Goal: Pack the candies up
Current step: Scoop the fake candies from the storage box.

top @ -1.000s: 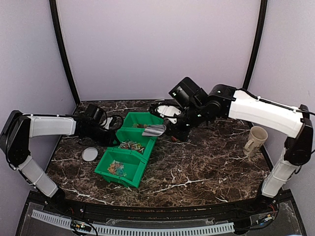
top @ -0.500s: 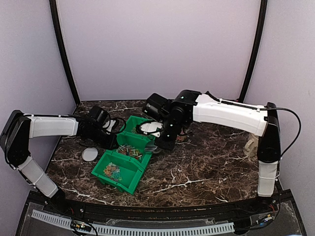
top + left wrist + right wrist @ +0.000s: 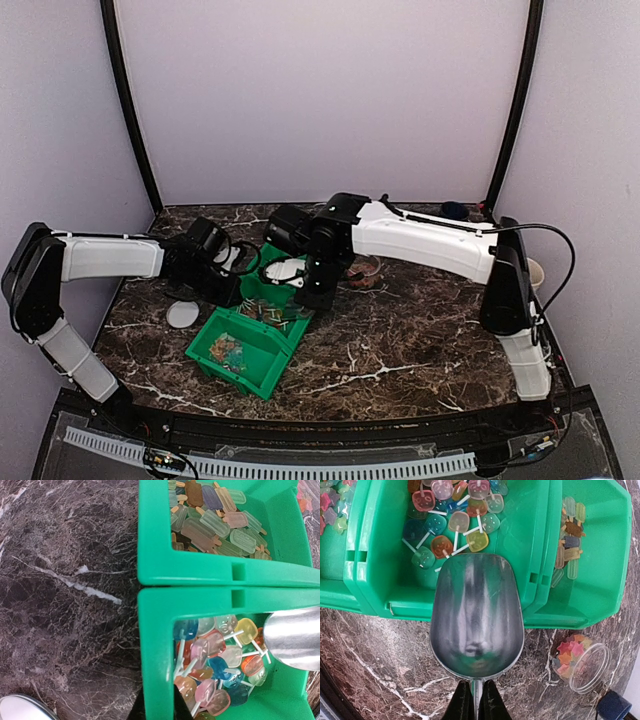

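1. Where the right wrist view catches them, the candies (image 3: 568, 656) are tiny star-shaped pieces in orange, red, yellow and green. They are heaped inside a clear jar (image 3: 594, 672) that stands upright on the bench (image 3: 420, 330), just beside the green bins (image 3: 375, 580) and toward the far edge.
2. More stars fill one end bin of the row. Lollipops on white sticks fill the middle one, and ice-lolly shapes fill the other end.
3. Counted: three separate bins, one jar, one metal scoop (image 3: 477, 615) and one whitish lid (image 3: 182, 314) near the bench's left edge. The candies are too many to count.
4. Clenched on the scoop's handle, the right pincer (image 3: 476, 700) holds the empty bowl over the outer wall of the lollipop bin.
5. Clamped on the rim of that same bin is the left pincer (image 3: 159, 711).
6. Only a corner of the star bin shows before the frame cuts it off. From above, the arms cover the row's far end, and the candy shapes there are too small to tell.
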Motion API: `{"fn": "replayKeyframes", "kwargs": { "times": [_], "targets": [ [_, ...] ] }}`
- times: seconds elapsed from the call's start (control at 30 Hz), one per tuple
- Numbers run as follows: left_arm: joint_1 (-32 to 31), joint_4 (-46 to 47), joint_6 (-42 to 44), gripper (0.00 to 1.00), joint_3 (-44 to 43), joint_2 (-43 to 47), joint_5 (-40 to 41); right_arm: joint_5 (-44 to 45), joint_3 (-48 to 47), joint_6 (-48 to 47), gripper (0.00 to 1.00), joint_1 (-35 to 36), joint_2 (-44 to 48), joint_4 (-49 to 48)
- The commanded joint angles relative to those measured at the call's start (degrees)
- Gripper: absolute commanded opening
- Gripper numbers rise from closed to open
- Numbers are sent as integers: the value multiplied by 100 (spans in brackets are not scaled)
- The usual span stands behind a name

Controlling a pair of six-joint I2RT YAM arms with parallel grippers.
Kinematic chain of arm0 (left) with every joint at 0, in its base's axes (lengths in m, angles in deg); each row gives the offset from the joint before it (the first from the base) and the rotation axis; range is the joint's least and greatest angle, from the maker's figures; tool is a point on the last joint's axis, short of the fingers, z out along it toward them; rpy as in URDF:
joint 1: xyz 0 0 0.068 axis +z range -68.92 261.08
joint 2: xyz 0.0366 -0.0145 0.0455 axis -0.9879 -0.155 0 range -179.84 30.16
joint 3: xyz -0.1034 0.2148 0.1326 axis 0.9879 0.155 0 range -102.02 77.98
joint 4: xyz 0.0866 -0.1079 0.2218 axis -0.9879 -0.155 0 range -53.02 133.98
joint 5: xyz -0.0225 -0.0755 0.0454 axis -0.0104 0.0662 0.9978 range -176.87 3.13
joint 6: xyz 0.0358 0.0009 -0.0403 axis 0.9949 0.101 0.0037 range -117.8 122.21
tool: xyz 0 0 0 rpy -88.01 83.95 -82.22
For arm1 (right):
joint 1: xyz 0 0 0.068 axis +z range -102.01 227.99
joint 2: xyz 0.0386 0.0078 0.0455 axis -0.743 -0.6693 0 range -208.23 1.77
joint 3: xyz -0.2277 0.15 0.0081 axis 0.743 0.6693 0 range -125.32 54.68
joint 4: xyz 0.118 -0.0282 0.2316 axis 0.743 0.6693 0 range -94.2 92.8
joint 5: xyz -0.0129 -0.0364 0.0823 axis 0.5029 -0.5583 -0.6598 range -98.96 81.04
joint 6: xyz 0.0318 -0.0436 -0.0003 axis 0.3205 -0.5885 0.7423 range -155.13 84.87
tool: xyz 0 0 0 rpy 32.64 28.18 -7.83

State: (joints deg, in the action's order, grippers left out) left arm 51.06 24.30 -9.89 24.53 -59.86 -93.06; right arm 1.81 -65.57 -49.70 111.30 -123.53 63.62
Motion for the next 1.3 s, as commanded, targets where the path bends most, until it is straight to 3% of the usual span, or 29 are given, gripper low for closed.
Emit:
{"fn": "replayKeyframes", "kwargs": {
  "times": [0.0, 0.43, 0.7, 1.27],
  "targets": [
    [-79, 461, 43, 0, -312, 211, -126, 65, -473, -246, 0, 103, -324, 212],
    [-146, 877, 105, 0, -122, 463, -345, -277, -571, -696, 0, 221, -1004, -295],
    [-148, 1005, 135, 0, -31, 611, -361, -737, 824, -703, 0, 210, -622, -1888],
    [-118, 980, 7, 0, 10, 697, -71, -984, 3965, 261, 0, -134, 882, -5314]
  ]
}}
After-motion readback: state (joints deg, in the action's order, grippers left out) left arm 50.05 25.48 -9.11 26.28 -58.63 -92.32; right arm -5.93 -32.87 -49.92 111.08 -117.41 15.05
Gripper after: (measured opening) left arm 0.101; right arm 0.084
